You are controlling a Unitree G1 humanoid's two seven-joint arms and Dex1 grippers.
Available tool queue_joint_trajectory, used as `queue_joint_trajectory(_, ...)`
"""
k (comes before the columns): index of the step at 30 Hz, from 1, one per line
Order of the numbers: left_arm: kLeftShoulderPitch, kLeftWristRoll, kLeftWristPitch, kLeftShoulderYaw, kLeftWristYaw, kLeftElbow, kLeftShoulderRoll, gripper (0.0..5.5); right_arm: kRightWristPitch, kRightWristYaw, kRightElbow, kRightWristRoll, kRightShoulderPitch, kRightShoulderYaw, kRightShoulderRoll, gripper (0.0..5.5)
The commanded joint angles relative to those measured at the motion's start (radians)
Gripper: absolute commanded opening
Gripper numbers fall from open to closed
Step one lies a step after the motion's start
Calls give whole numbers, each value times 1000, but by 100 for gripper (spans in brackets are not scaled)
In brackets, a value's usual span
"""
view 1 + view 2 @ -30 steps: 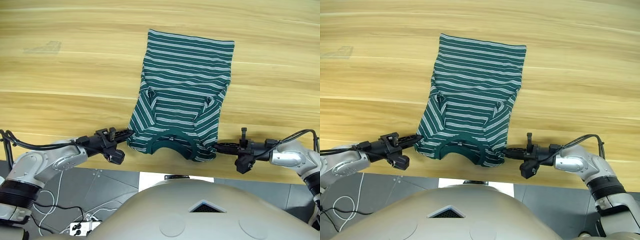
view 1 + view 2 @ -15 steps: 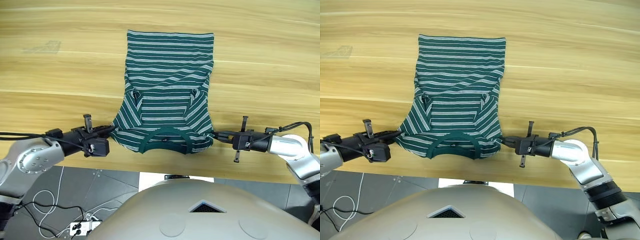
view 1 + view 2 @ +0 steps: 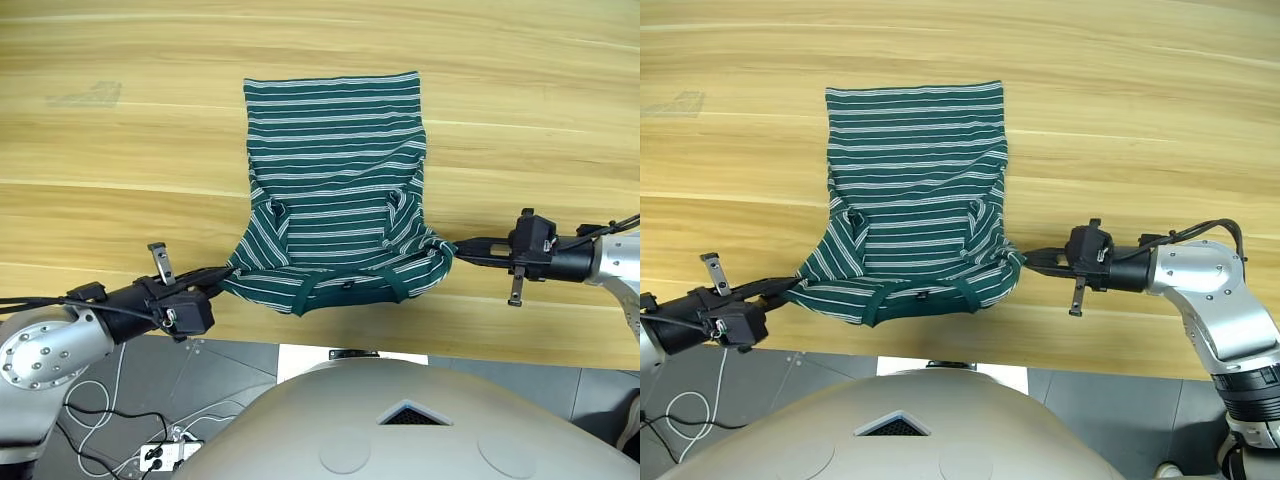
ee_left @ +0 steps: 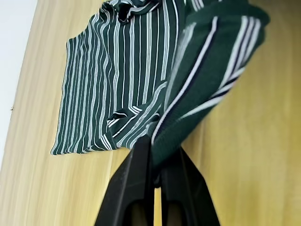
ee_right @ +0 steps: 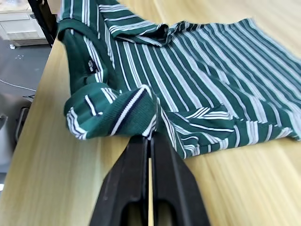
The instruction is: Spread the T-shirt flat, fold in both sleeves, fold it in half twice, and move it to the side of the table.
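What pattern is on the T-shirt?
The dark green T-shirt has thin white stripes, shown best in the left eye view.

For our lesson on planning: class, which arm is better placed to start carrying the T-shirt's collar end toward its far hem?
Right, marginally. The right pincer grips the T-shirt farther onto the table; the left pincer grips closer to the near edge. Both likely must move together.

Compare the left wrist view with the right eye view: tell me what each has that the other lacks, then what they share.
Left wrist view: close-up of the left pincer shut on a bunched fold of cloth. Right eye view: the right pincer gripping the opposite corner, and the collar. Shared: the striped T-shirt on the wooden table.
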Motion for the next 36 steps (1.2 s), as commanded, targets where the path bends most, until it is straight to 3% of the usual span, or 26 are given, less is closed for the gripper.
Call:
queue_joint_trajectory(1,84,-88,29,159,-81,-123,-53,0,42,4,-127,84,76,-144,-11,3)
queue_joint_trajectory(5,162,-223,33,289,-151,-193,-147,0,42,-1,-180,104,157,-261,17,3)
queue_joint_trajectory(14,284,-372,-7,399,-216,-314,-323,0,113,-16,-356,249,246,-418,79,3)
queue_joint_trajectory(24,269,-501,40,446,-287,-311,-329,0,199,-26,-381,338,199,-496,85,3)
queue_joint_trajectory(26,204,-483,74,416,-276,-293,-286,0,203,-45,-342,298,134,-452,85,3)
queue_joint_trajectory(28,20,-408,147,343,-212,-207,-194,0,203,-78,-241,211,-23,-355,90,3)
queue_joint_trajectory(31,-367,-205,236,106,-84,5,-106,0,192,-99,-44,69,-289,-189,146,3)
queue_joint_trajectory(36,-768,-9,264,-190,-21,277,-148,0,118,-106,263,-150,-547,11,281,3)
